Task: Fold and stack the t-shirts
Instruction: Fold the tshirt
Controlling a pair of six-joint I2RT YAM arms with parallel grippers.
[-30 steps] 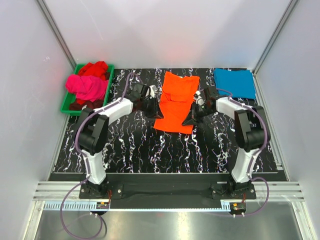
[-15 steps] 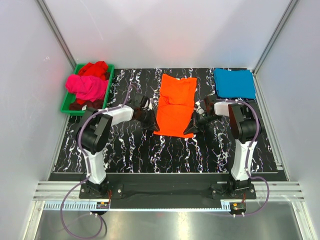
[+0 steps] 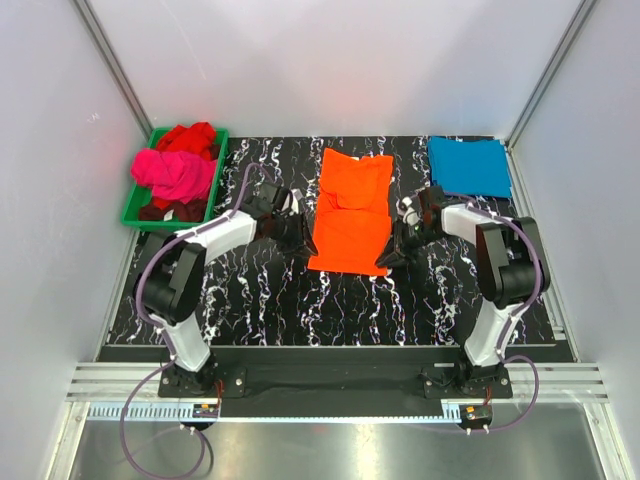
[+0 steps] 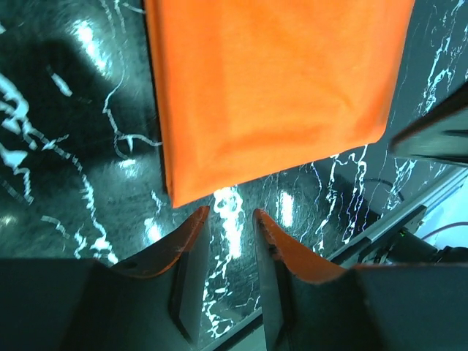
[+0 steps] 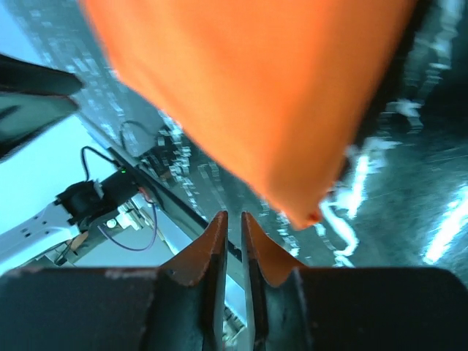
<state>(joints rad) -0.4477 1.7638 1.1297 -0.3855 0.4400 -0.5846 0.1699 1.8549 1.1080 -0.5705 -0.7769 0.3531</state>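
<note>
Two claws, both empty, at the near corners of the orange shirt

Two arms reach from the near edge over the black, white-veined marble-patterned table (image 3: 260,300). The left gripper (image 3: 298,232) sits just beside the near left corner of the bright orange cotton t-shirt (image 3: 350,215). In the left wrist view its jaws stand a little apart with only table showing between them, and the shirt's corner lies just beyond the tips. The right gripper (image 3: 393,250) sits at the shirt's near right corner. The right wrist view shows its jaws parted by a narrow slit, nothing pinched, and the orange corner hangs just past the tips.

The orange shirt lies flat in the middle of the table, folded into a long panel that runs near to far. A smaller fold lies across its far half.

At the far right corner rests the teal-blue t-shirt (image 3: 470,166), folded into a flat rectangle well apart from the orange one. At the far left stands the green plastic tray (image 3: 128,205). It holds the crumpled magenta-pink t-shirt (image 3: 172,172), with the crumpled red t-shirt (image 3: 188,137) bunched behind it.
</note>
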